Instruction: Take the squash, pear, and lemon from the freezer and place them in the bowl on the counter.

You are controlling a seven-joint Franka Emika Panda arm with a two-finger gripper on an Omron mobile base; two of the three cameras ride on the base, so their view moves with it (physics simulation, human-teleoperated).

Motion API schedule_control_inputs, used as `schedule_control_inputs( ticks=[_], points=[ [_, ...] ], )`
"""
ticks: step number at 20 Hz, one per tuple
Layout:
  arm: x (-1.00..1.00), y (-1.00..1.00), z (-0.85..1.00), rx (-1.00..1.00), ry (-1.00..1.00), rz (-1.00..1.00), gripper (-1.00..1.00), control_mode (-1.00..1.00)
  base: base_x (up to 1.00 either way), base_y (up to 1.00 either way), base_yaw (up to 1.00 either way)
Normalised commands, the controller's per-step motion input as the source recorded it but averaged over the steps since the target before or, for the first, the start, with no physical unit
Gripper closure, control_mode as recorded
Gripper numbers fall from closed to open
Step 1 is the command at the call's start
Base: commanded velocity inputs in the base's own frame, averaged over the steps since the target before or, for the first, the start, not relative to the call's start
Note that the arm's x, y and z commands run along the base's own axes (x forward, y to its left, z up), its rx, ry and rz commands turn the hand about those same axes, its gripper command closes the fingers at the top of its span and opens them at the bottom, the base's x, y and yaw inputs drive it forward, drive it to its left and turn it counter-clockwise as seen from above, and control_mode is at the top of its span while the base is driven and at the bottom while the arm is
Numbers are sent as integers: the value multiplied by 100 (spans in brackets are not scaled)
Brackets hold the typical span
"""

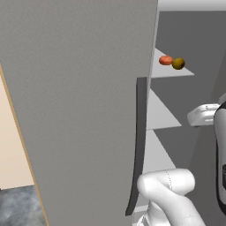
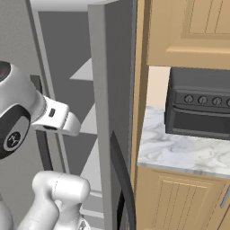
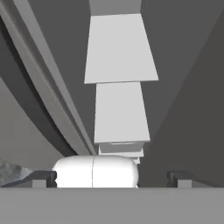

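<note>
The freezer stands open, its right door swung out; the broad grey left door, with a long dark handle [image 1: 140,145], is shut. On an upper inner shelf [image 1: 170,70] lie an orange-red piece [image 1: 165,60] and a yellow-brown piece [image 1: 178,63] side by side; which of squash, pear or lemon they are I cannot tell. My gripper [image 3: 113,178] is open with nothing between its fingertips [image 3: 43,177], and it looks along the stacked grey shelves [image 3: 120,111]. The bowl is out of view. The marble counter [image 2: 179,152] lies to the right of the freezer.
A dark toaster oven with knobs [image 2: 200,108] sits on the counter under light wooden wall cabinets [image 2: 188,31]. Wooden base cabinets [image 2: 179,202] lie below. A second grey panel with a curved dark handle [image 2: 123,179] stands between the arm and the counter.
</note>
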Motion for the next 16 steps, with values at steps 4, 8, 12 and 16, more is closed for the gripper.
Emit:
schedule_control_inputs(
  ticks=[4, 8, 12, 16],
  points=[
    [61, -1, 17, 0, -4, -5, -100, -100, 0, 0, 0],
    [53, -10, 19, 0, -1, -10, -100, -100, 0, 0, 0],
    [47, -19, 22, 0, 0, -8, -100, -100, 0, 0, 0],
    [46, -19, 11, 0, 0, -7, -100, -100, 0, 0, 0]
  ],
)
